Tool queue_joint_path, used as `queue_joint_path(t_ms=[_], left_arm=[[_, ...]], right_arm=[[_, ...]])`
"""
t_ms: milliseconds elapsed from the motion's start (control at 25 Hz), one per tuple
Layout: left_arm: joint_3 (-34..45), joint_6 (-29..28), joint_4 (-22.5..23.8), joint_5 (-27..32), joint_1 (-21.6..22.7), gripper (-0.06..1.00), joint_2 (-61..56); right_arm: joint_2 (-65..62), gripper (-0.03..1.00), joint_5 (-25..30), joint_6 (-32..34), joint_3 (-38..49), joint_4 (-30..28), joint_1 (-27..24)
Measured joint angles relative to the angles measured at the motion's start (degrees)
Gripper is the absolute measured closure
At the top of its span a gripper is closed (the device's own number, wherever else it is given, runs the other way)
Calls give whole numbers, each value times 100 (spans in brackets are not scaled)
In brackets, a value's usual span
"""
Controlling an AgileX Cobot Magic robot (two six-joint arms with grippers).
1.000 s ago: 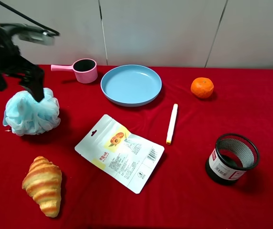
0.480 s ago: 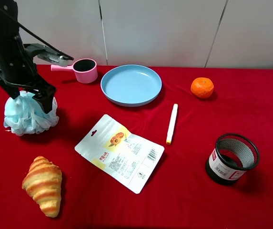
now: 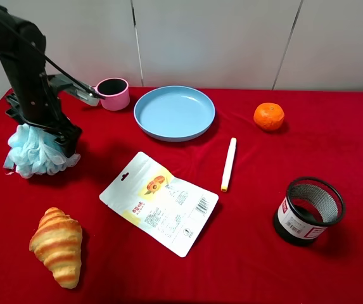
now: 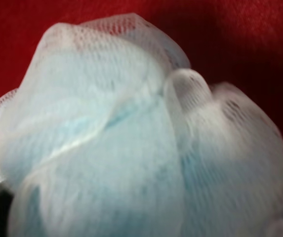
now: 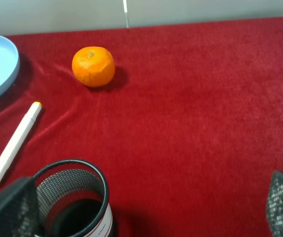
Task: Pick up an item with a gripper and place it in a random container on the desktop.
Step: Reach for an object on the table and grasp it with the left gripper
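Exterior high view puts your left gripper [image 3: 57, 132] down in the top right side of the bath pouf [image 3: 34, 152], at the left edge of the red desktop [image 3: 263, 253]. The netting hides the fingers, and the left wrist view shows mostly blue mesh, so you cannot tell whether they are clamped on it. The pouf's underside looks to sit on the cloth. Your right gripper [image 5: 146, 215] appears only in its own wrist view, its mesh-faced fingers spread wide and holding nothing, above the black mesh cup [image 3: 308, 210]. Beyond the pouf stands a pink handled cup [image 3: 113, 94], with the empty blue plate [image 3: 174, 113] just to its right. A croissant [image 3: 57, 246] lies nearer the front, a snack packet [image 3: 159, 202] mid-table, then a marker [image 3: 229, 163] and an orange [image 3: 269, 116]
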Motion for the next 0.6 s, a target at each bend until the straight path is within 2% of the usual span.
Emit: queue_joint_path(t_ms=[320,400,600], left_arm=[[-25,-11,107,-122,0,4,402],[-25,-11,135,-134,0,9,443],[-26,-15,177,-168,0,33,457]], right_arm=[[0,28,0,0,0,0,0],[0,28,0,0,0,0,0],[0,28,0,0,0,0,0]])
